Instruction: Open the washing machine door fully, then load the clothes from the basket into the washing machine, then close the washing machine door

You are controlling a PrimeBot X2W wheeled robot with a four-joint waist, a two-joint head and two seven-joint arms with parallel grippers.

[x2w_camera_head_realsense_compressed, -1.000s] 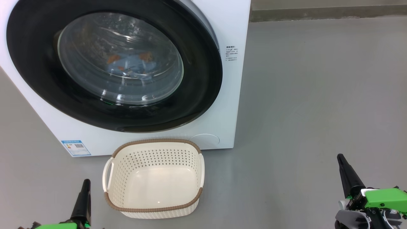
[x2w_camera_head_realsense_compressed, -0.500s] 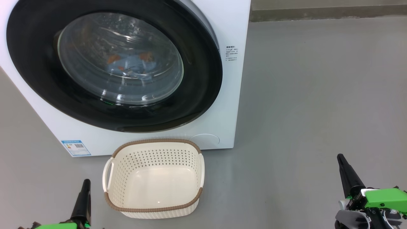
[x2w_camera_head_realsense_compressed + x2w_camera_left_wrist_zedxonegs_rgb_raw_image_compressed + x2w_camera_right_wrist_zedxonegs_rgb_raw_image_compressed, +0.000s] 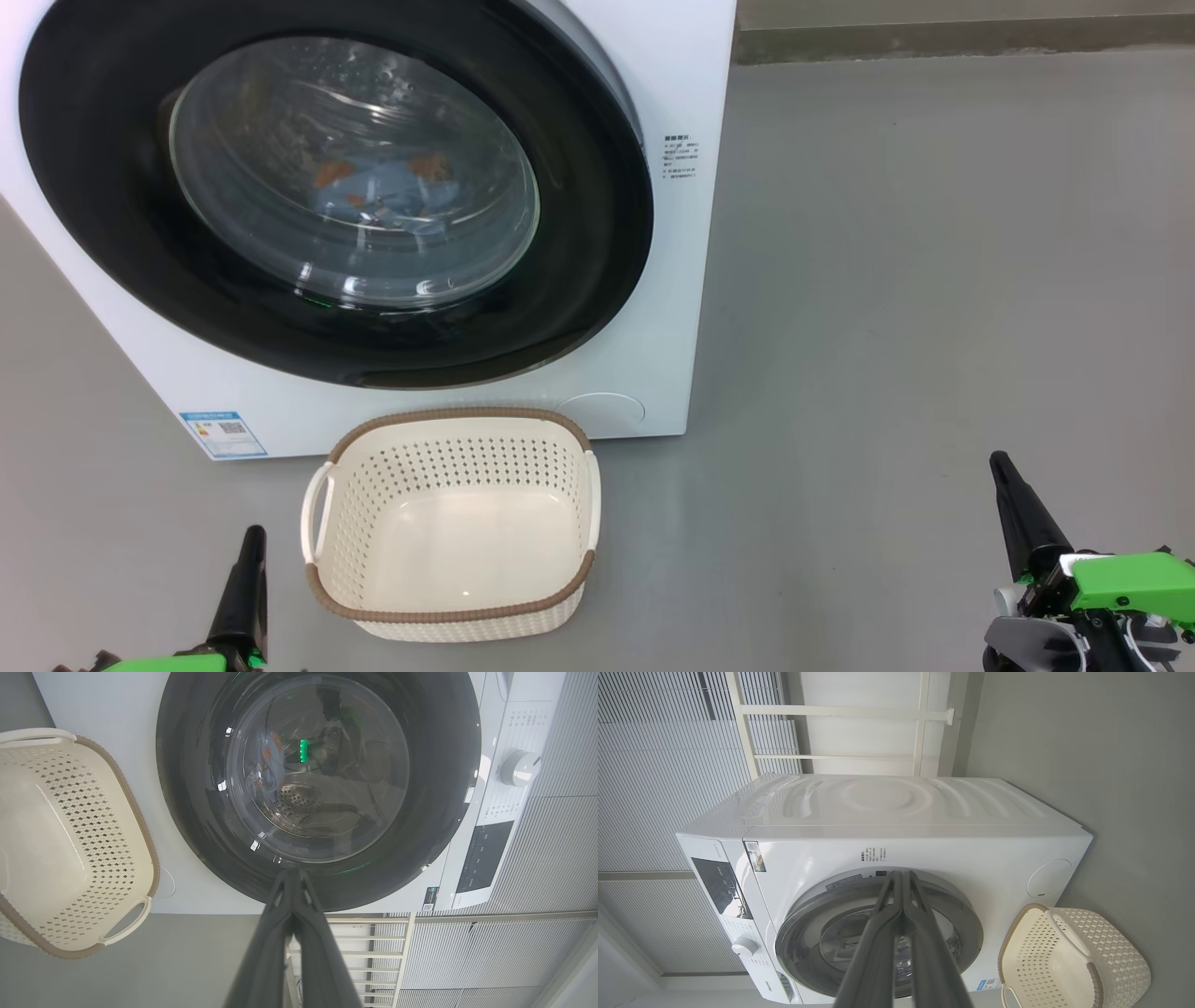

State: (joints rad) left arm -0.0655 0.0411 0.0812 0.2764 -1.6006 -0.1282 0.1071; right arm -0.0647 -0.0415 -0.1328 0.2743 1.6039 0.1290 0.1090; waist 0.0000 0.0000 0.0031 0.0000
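- Noting the washing machine door [image 3: 355, 177] lying closed against the front of the washing machine [image 3: 672, 75]; seeing the clothes [image 3: 387, 191] already resting inside the drum [image 3: 299, 805], behind the glass [image 3: 280, 112].
- Finding the basket [image 3: 448, 413] standing empty on the floor [image 3: 887, 280], just before the machine's lower front edge.
- Recording the left gripper [image 3: 252, 537] and the right gripper [image 3: 1001, 462] both pinched closed on nothing, hanging low, well apart from door and basket.
- Judging the door as stiff, heavy and glossy, probably slippery on the black rim [image 3: 93, 187] and fragile at the glass; favouring a hold at the rim's outer edge, though not making out a handle recess for certain.
- Judging the clothes as light, soft and floppy, calling for a pinch on a bunched fold.
- Comparing with the earlier head views: finding nothing shifting, with door, basket and both grippers staying in the same places.
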